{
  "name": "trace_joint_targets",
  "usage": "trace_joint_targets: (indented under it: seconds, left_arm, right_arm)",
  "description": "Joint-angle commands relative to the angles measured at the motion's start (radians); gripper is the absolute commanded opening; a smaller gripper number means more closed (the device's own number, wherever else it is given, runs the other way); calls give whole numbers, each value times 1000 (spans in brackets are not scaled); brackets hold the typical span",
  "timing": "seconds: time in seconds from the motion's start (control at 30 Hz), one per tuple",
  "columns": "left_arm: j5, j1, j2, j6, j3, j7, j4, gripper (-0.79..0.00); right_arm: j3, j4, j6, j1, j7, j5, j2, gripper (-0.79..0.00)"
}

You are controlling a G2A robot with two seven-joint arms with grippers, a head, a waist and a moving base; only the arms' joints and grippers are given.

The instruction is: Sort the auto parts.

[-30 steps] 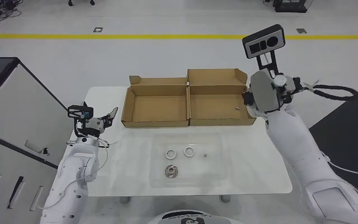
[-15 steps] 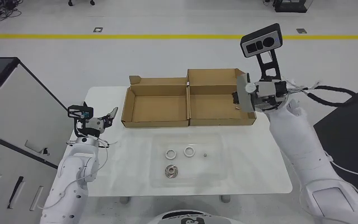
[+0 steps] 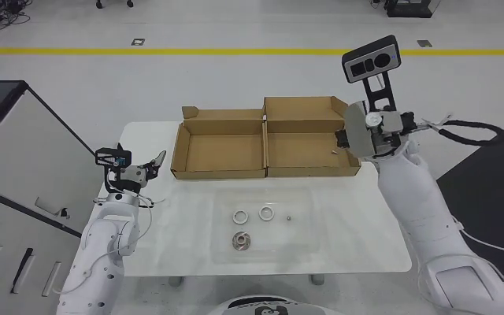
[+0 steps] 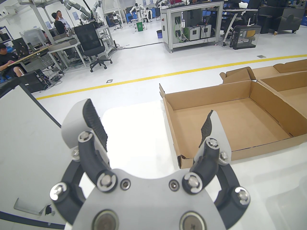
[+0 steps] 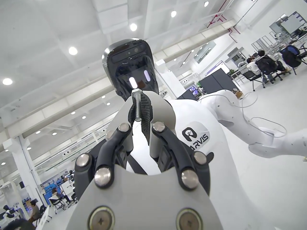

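The right gripper is clamped on a bolt by its threads, above the right-hand box — likely its bin. The left gripper hangs spread at the desk edge.

Threaded metal bolt, matt cardboard box.

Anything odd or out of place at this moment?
Yes. The right gripper, shut on a bolt, points up at the ceiling rather than down at the right cardboard box beside it. Nothing looks spilled.
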Motion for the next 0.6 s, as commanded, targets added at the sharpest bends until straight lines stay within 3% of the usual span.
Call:
trace_joint_targets:
  seconds: [0.0, 0.47, 0.57]
  left_arm:
    - [0, 0, 0, 0, 0, 0, 0, 0]
    - [0, 0, 0, 0, 0, 0, 0, 0]
    - [0, 0, 0, 0, 0, 0, 0, 0]
  right_arm:
    - [0, 0, 0, 0, 0, 0, 0, -785]
    - [0, 0, 0, 0, 0, 0, 0, -785]
    - [34, -4, 17, -11, -42, -76, 5, -785]
